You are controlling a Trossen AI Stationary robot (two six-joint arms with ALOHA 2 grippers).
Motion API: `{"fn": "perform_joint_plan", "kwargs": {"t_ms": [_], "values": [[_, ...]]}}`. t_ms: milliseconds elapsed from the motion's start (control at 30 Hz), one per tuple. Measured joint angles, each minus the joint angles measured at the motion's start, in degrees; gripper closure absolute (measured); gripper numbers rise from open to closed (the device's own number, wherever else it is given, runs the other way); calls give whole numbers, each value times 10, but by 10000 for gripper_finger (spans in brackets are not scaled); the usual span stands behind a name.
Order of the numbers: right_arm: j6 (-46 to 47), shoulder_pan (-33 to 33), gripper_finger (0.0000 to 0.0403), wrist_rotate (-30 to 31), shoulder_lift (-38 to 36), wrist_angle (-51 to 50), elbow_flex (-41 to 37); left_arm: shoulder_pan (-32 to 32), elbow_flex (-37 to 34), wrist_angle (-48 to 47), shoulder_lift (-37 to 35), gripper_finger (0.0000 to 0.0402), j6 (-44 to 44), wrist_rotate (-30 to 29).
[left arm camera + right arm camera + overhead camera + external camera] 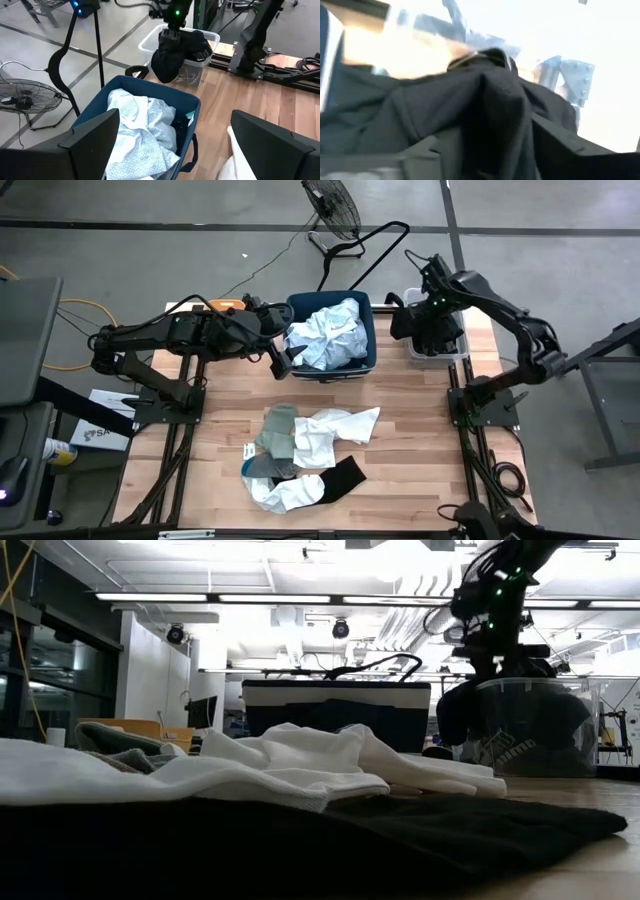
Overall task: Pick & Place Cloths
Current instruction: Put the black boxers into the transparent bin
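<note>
My right gripper (432, 320) (170, 34) hovers over the clear bin (440, 356) (145, 46) at the table's far right, fingers apart. A black cloth (167, 62) (458, 712) bunches below it, part inside the bin and part draped over the bin's wall. My left gripper (283, 363) (175, 115) stands open beside the navy bin (371, 330) (150, 87), touching nothing. That bin holds a pale blue patterned cloth (328, 335) (140, 125). Grey-green (276, 430), white (335, 430) and black (338, 478) cloths lie heaped on the table's near middle. My right gripper points steeply down with the black cloth's upper bunch (492, 100) between its spread fingers. The cloth itself hides the fingertips, so I cannot tell whether they touch it. Its lower part rests over the clear bin's wall (160, 70).
An orange bin (222, 305) stands at the far left behind my left arm. A floor fan (330, 205) and a black stand lie beyond the table's far edge. Bare wood shows between the bins and the cloth heap.
</note>
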Motion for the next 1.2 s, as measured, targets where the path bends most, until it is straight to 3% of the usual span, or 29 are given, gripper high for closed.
{"fn": "perform_joint_plan", "kwargs": {"t_ms": [233, 433, 633, 867, 1200], "values": [[17, 0, 130, -58, -66, 20, 0, 0, 0, 0, 0, 26, 0, 11], [28, 19, 123, -139, -89, 25, 0, 0, 0, 0, 0, 26, 0, 12], [20, 74, 126, -124, -90, 30, 0, 0, 0, 0, 0, 26, -1, 13], [-122, 154, 127, -29, -90, 40, 0, 0, 0, -4, 0, 26, 0, 14], [-349, 204, 127, -25, -58, 38, 1, 0, 0, -4, 0, 26, 0, 14]]}}
